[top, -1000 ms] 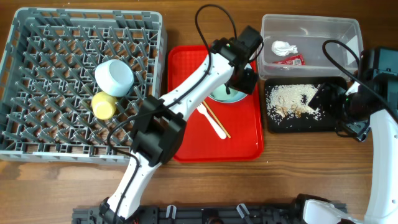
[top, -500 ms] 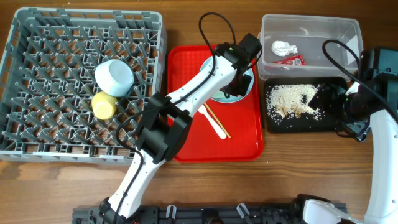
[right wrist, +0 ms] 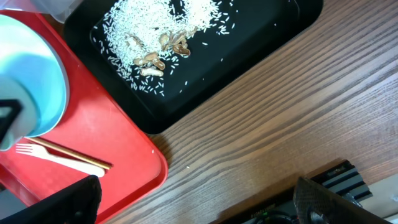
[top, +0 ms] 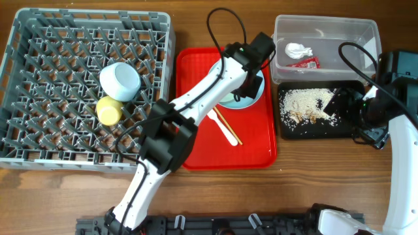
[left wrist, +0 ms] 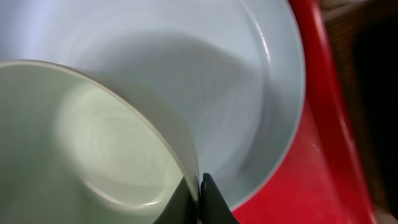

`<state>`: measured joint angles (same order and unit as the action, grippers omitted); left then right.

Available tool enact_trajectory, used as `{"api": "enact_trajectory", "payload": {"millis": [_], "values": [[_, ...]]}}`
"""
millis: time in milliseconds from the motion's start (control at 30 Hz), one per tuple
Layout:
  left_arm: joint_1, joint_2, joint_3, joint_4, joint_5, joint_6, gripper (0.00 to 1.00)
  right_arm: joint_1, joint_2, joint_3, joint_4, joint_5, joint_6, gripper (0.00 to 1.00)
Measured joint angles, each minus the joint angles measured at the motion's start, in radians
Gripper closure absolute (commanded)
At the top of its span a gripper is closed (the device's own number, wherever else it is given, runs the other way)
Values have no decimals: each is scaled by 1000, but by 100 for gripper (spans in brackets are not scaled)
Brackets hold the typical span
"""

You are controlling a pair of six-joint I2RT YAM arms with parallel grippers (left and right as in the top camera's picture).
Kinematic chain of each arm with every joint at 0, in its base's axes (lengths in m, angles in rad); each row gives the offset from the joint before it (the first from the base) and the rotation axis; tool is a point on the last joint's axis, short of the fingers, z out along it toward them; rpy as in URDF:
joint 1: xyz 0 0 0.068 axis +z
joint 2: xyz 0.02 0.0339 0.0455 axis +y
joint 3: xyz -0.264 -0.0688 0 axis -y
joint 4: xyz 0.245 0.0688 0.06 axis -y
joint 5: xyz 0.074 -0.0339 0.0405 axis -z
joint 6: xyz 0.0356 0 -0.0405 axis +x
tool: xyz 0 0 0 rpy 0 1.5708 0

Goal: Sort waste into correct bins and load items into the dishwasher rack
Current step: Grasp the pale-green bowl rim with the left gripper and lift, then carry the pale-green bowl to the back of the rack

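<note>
My left gripper (left wrist: 200, 186) is shut on the rim of the pale green bowl (left wrist: 93, 143), which is pinched thin between the black fingertips. The bowl sits in the round pale plate (left wrist: 249, 93) on the red tray (top: 255, 140). From overhead, the left gripper (top: 251, 81) covers most of the bowl. My right gripper (right wrist: 199, 205) hangs open with nothing in it, beside the black tray (right wrist: 249, 56) of rice crumbs (right wrist: 161, 18). The white fork (top: 223, 127) and chopsticks (top: 230, 127) lie on the red tray.
The grey dishwasher rack (top: 39, 130) at left holds a light blue bowl (top: 119, 79) and a yellow cup (top: 109, 109). The clear tub (top: 339, 32) at back right holds a paper wad (top: 298, 49) and a red packet (top: 304, 62).
The left gripper has closed from wide open onto the green bowl's rim. The bowl and plate shifted slightly on the red tray. The right arm has not moved.
</note>
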<state>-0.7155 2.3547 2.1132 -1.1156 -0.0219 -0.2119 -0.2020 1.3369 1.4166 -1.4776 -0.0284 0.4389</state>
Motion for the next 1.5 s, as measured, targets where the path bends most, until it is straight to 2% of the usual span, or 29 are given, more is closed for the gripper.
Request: {"api": "enact_trajectory", "payload": {"millis": [200,400,600,667,867,1033,1200,1500], "values": [[71,-203,-3,-3,5,0,96,0,0,0,0,0,0,0],[296,-396,-3,-27,76,34,96,0,0,0,0,0,0,0],[542,-400,-3,-52,362,154,96,0,0,0,0,0,0,0],[636,-394,-3,-51,501,208,96,0,0,0,0,0,0,0],[811,-331,-3,-49,830,365,96,0,0,0,0,0,0,0],[861,-235,-3,-20,1014,417,96,0,0,0,0,0,0,0],[861,-163,-3,12,1086,425,96,0,0,0,0,0,0,0],[887,-66,-3,50,1135,429,96,0,0,0,-3,0,0,0]]}}
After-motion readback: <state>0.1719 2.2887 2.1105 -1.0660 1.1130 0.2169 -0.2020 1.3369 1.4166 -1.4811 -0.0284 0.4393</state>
